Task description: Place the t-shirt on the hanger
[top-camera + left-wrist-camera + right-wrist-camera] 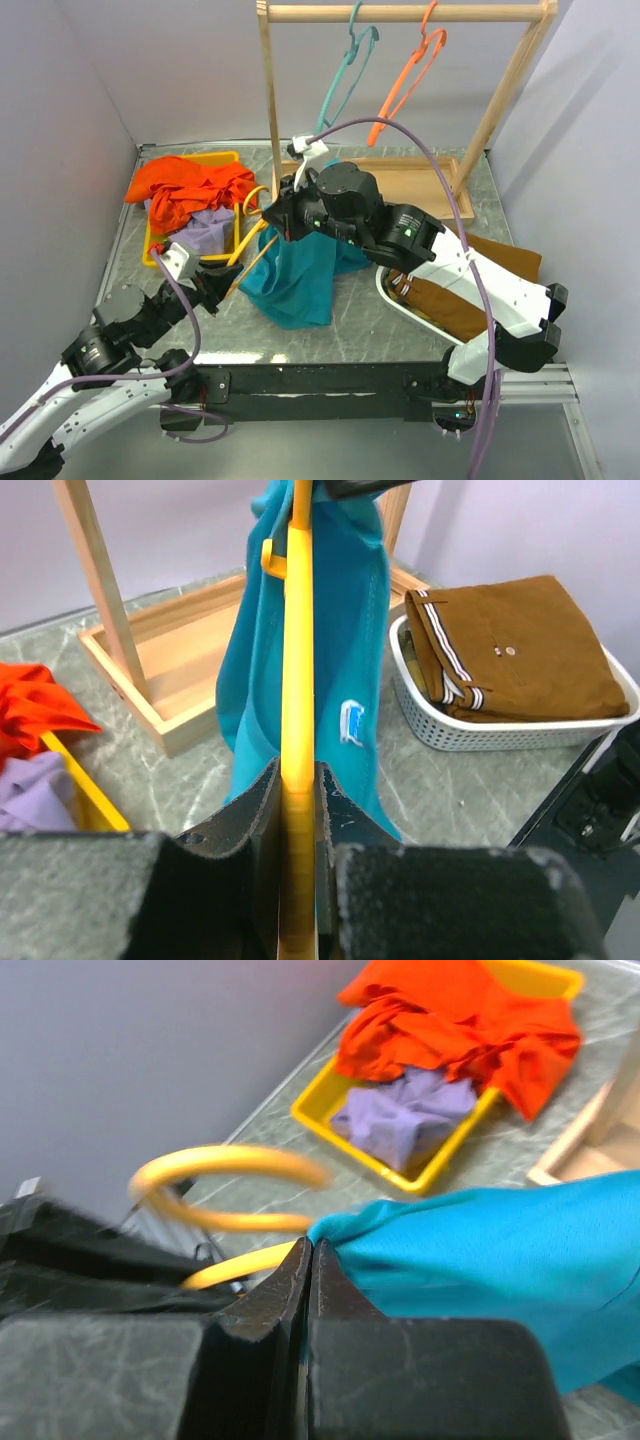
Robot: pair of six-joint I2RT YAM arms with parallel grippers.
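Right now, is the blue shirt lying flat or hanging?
Hanging. The t-shirt droops in folds from the right hand, which pinches its top edge; it is not spread flat.

Plain walls in a pale lilac-grey are boxing in the bench point(350, 335) on three sides: the left wall point(60, 150), the back wall point(180, 70) and the right wall point(590, 120). The bench is showing a grey marbled top and a dark front edge point(320, 385). A light wooden rack point(400, 13) is standing at the back, its uprights rising from a shallow wooden base point(405, 185) — soft, even light is falling over it all.
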